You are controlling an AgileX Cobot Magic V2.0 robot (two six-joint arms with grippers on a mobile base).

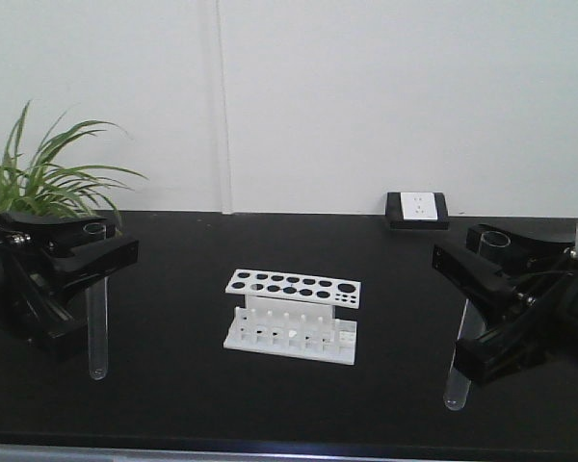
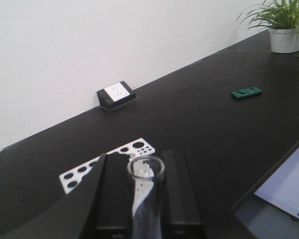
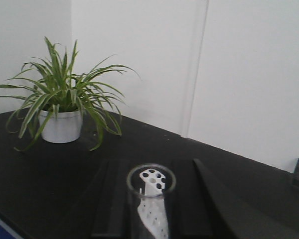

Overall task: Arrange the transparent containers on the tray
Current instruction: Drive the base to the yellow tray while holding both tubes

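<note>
Black tabletop (image 1: 173,404): matte, smooth. Front edge runs along bottom of front view; back edge meets white wall (image 1: 366,96). White plastic rack (image 1: 291,318) w/ round holes in top plate sits mid-table, well apart from both arms. Wide bare strips of table on either side of it.

Left gripper (image 1: 98,244): black, blocky, jaws closed on upper part of left tube (image 1: 97,327), just below rim. Tube is clear glass, slender, round-bottomed, open rim up, hanging about upright. Bottom end well clear of tabletop. Leafy plant (image 1: 39,183) just behind this arm, by back wall.

Right gripper (image 1: 477,258): same build, jaws clamped on right tube (image 1: 459,361) near rim. Tube tilted, lower end leaning toward table centre and near front edge. No contact w/ table.

Black box w/ white socket face (image 1: 417,209) against wall, behind & right of rack.

Left wrist view: small flat green item (image 2: 246,92) lies on open table far ahead. Potted plant (image 2: 285,25) in white pot stands at far end. Pale panel (image 2: 286,186) shows past table edge, lower right.
</note>
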